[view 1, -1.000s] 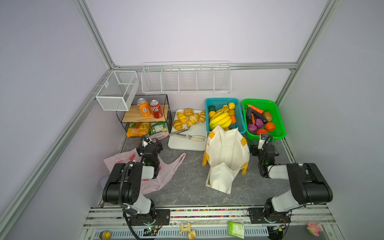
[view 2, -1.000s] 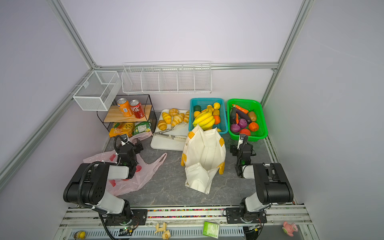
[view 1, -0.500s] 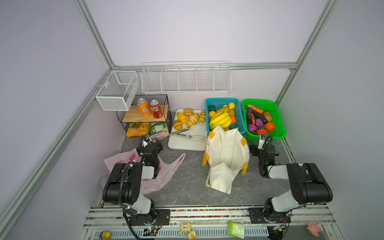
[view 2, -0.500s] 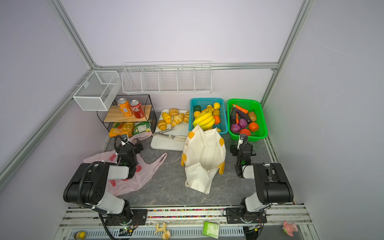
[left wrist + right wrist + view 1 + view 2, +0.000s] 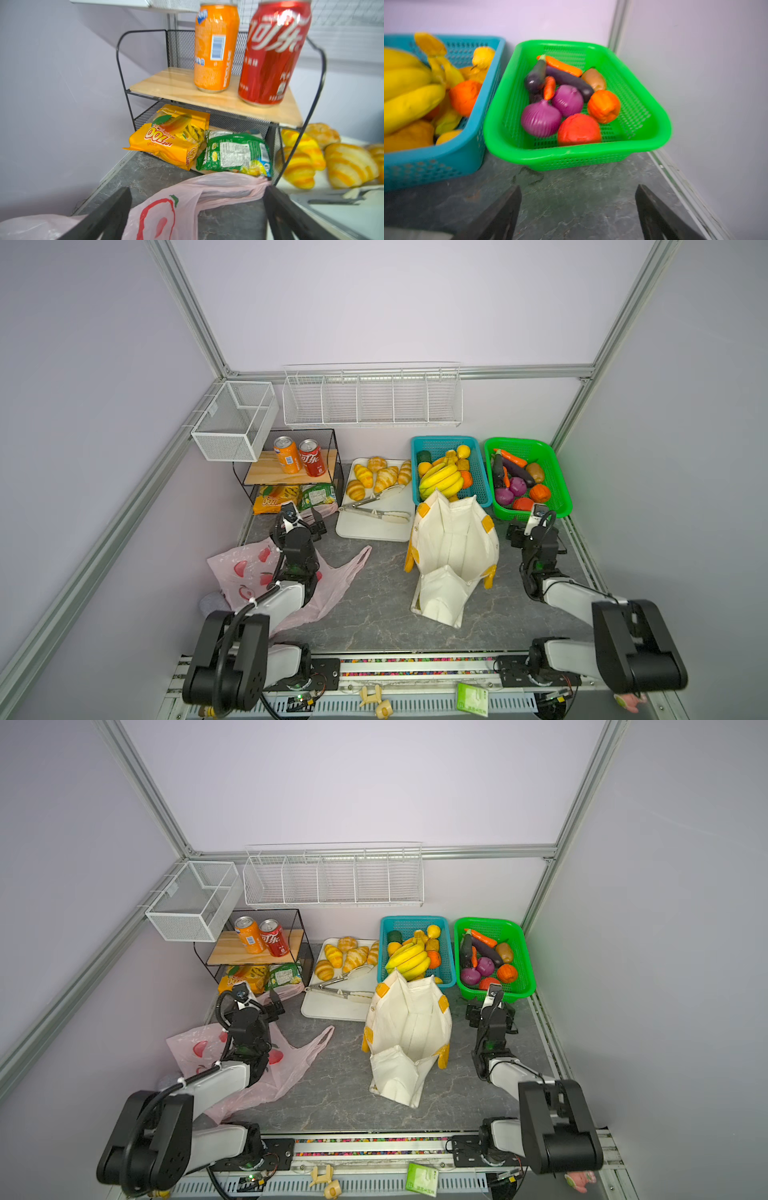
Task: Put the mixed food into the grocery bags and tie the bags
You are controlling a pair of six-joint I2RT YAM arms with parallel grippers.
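Only the arms had shifted since a second earlier. The left gripper [image 5: 197, 199], jaws spread, hung low over the pink bag [image 5: 338, 585] handle, facing the orange soda can [image 5: 286, 455] and red cola can [image 5: 311, 457] on the shelf [image 5: 266, 477]. The right gripper [image 5: 577, 199], released and empty, sat low before the green basket [image 5: 571, 154], beside the canvas tote [image 5: 453, 547].

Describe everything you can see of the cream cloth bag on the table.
The cream cloth bag looks like soft canvas, with yellow-orange handles hanging at both sides and orange patches by the rim. Its mouth gapes open and nothing shows inside. It sits slumped on the grey table, just in front of the blue basket, whose front edge its rim overlaps from above.
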